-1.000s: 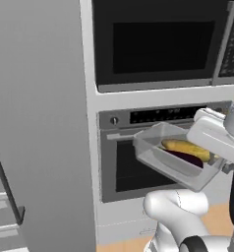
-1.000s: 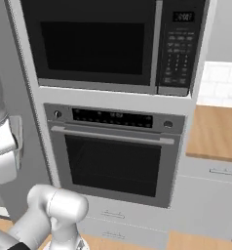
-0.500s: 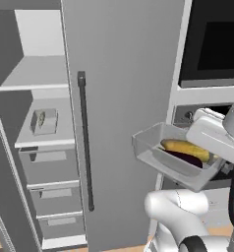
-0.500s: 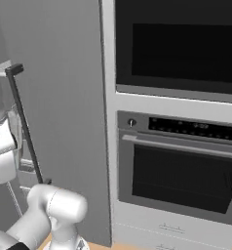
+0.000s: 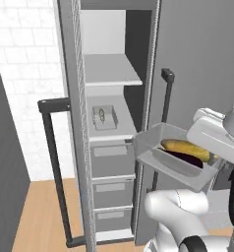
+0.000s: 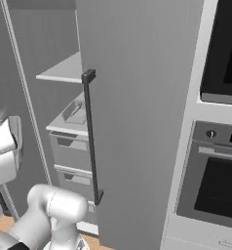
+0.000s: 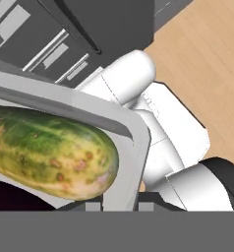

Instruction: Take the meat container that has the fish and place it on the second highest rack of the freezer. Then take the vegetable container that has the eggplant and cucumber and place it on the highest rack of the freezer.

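Observation:
In the left base view my gripper [image 5: 210, 158] is shut on the right rim of the clear vegetable container [image 5: 160, 147], holding it in the air in front of the open freezer [image 5: 109, 39]. In the container lie the yellowish-green cucumber [image 5: 186, 149] and the dark eggplant [image 5: 182, 159] beside it. The hand view shows the cucumber [image 7: 50, 151], a bit of eggplant [image 7: 11, 197] and the container rim [image 7: 136, 147] close up. The highest rack [image 5: 111, 70] is bare. On the shelf below it stands the meat container [image 5: 104, 118] with the small fish [image 5: 102, 114].
The freezer's door [image 5: 72, 128] stands open to the left, its black handle [image 5: 49, 162] sticking out. Grey drawers [image 5: 111, 160] fill the lower part. Right of the opening is a closed grey door [image 6: 137, 97] with a bar handle [image 6: 91, 136], then the oven [image 6: 220, 180].
The whole picture has shifted: the base has driven left, from the oven and microwave to the open freezer. The vegetable container stays in my gripper throughout.

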{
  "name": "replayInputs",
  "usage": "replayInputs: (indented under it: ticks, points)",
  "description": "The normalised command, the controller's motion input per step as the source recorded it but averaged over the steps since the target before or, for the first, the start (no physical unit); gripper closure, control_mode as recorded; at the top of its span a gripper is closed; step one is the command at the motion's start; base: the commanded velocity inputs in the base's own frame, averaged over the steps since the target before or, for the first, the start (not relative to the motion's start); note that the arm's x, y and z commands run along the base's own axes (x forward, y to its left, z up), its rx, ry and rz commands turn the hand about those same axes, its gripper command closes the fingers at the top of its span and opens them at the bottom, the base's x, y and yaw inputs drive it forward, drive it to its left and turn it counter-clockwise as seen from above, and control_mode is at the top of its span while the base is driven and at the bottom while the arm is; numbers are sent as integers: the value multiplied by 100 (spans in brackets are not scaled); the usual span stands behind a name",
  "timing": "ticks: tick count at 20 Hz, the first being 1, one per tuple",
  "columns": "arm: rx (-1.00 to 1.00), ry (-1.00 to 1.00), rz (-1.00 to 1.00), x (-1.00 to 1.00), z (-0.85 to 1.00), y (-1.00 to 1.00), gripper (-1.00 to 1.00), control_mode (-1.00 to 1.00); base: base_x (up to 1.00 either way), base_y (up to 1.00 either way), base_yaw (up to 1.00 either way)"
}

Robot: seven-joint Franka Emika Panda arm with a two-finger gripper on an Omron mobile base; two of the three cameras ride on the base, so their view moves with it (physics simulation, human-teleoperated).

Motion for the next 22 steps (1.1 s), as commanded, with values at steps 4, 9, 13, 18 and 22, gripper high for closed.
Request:
replayInputs:
  ticks: [4, 9, 13, 18, 22]
  points:
    - [0, 0, 0, 0, 0, 0, 100, 100, 76, 43, 0]
    - [0, 0, 0, 0, 0, 0, 100, 100, 100, 18, 0]
    - [0, 0, 0, 0, 0, 0, 100, 100, 38, 28, 0]
    - [3, -10, -8, -14, 31, 5, 100, -100, 0, 0, 0]
    - [0, -3, -39, 60, 14, 13, 100, -100, 0, 0, 0]
